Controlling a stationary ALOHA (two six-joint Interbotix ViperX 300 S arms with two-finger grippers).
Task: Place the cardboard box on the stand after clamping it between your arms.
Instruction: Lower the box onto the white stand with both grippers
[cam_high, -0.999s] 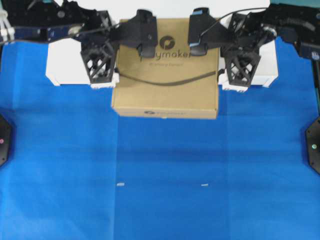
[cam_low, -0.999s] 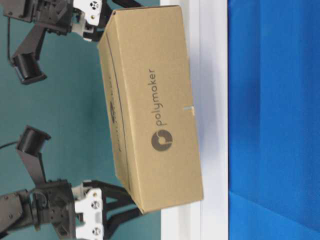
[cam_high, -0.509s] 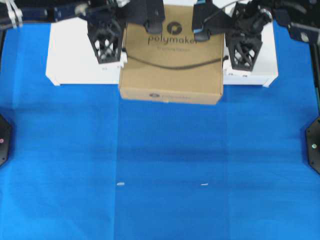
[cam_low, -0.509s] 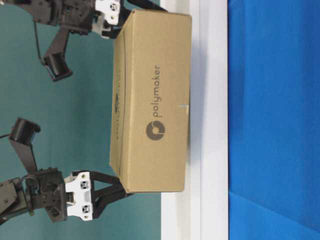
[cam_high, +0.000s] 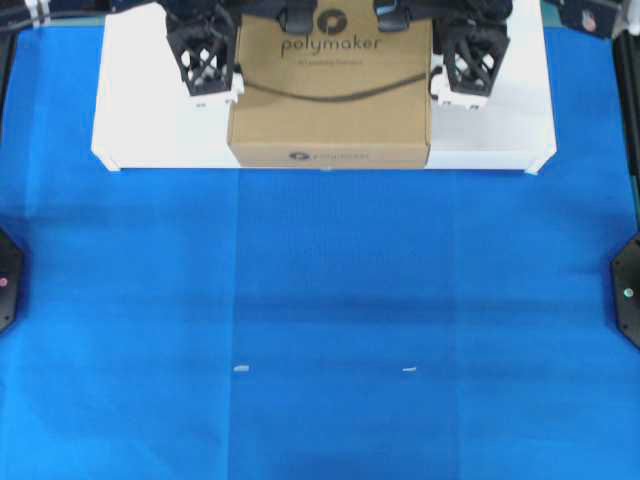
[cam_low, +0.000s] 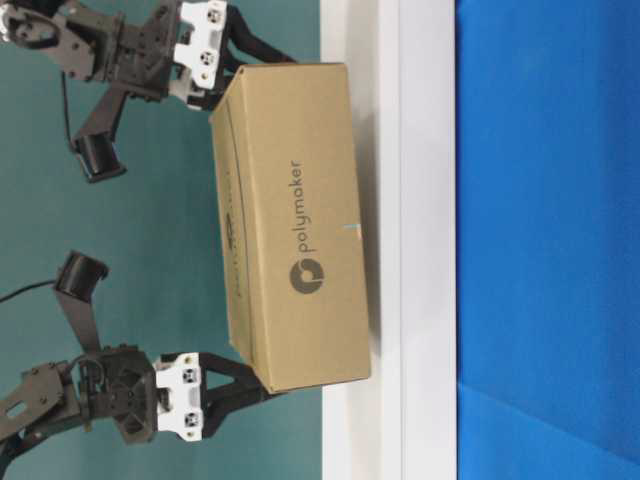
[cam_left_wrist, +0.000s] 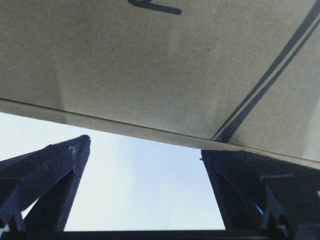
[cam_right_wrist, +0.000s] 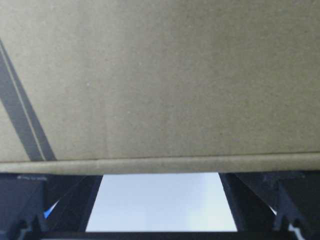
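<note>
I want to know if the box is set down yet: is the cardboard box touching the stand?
Cannot tell. At table level the cardboard box looks tilted with one corner close to the stand, but no contact or gap shows plainly.

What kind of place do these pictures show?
Most likely a robot test bench in a lab. Two black arms, left gripper and right gripper, press a cardboard box between them over a white stand on a blue cloth.
</note>
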